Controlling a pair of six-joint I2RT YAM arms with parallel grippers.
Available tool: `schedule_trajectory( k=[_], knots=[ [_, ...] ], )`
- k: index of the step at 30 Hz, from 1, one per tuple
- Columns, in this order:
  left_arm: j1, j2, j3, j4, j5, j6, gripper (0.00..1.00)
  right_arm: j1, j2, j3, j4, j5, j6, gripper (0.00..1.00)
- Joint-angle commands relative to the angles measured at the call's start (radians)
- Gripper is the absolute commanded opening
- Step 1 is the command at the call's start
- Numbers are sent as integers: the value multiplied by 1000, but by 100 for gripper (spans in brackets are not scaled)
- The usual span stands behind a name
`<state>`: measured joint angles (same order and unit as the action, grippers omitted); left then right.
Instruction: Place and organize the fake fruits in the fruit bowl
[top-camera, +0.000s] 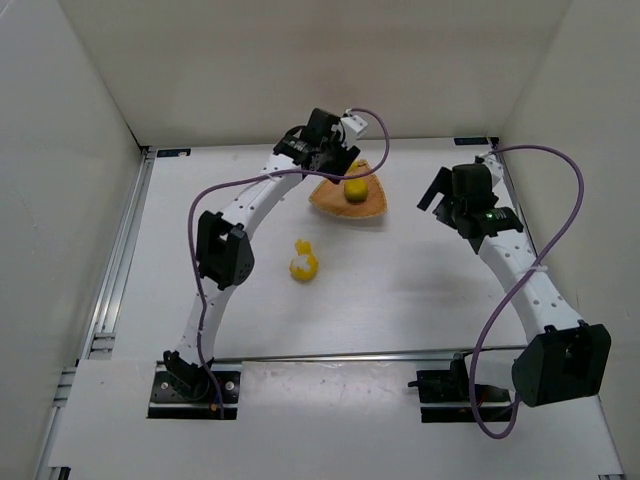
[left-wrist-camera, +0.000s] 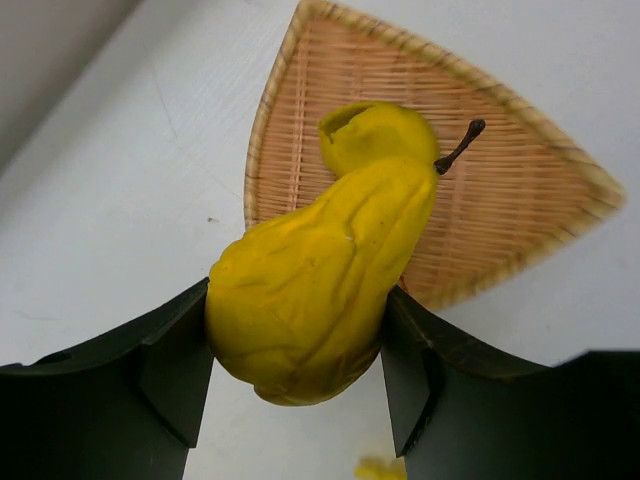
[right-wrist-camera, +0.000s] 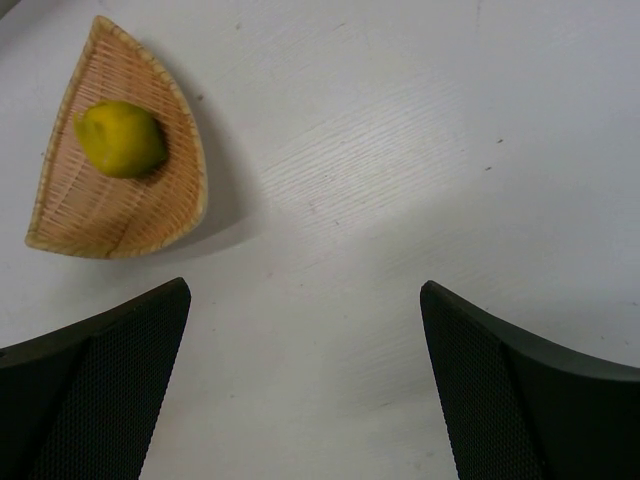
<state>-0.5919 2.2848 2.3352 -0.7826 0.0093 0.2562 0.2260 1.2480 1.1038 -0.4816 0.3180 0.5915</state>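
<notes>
I see the table (top-camera: 400, 290) with the bowl (top-camera: 372, 205) at its far middle. My left end effector (left-wrist-camera: 297, 350) is clamped on a pear (left-wrist-camera: 310, 290) (stem toward the bowl) at the rim. The right end effector (right-wrist-camera: 305, 300) hangs well apart, fingers spread, holding nothing. A rounder fruit (right-wrist-camera: 120, 138) lies in the bowl. A third fruit (top-camera: 303, 264) rests on the table, nearer the arm bases.

light: bright, even | shadows: soft (overhead src) | focus: sharp, no glare

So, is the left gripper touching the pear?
Touching. The left wrist view shows the pear squeezed between both fingers of the left gripper, no gap on either side.
</notes>
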Motion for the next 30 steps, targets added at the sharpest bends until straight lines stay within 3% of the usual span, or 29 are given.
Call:
schedule_trajectory(
  k=[1,3,10,11,12,13,20,26,30],
  knots=[
    [24,33,41,72,-9,-153,46,-17,-13,45,-52,64,-29,100],
    [33,45,24,156,15,-176,48,-30,-13,56,-64,96,-59,100],
    [33,142,75,166,41,-198,57,-86,-13,74,-74,96,-98,100],
    [33,142,52,166,53,-198,68,-86,-3,74,-83,96,-98,100],
    [33,133,38,166,69,-198,92,-96,-2,85,-83,78,-107,100],
    [33,122,20,166,69,-198,100,-96,-2,85,-83,63,-116,100],
    [33,-24,-109,166,34,-170,100,-96,-28,107,-94,-77,-229,100],
    [44,-235,-138,120,-168,-124,100,187,-29,97,-63,-138,-410,100],
    [128,-418,-351,111,-255,-46,100,327,52,97,29,-359,-423,100]
  ],
)
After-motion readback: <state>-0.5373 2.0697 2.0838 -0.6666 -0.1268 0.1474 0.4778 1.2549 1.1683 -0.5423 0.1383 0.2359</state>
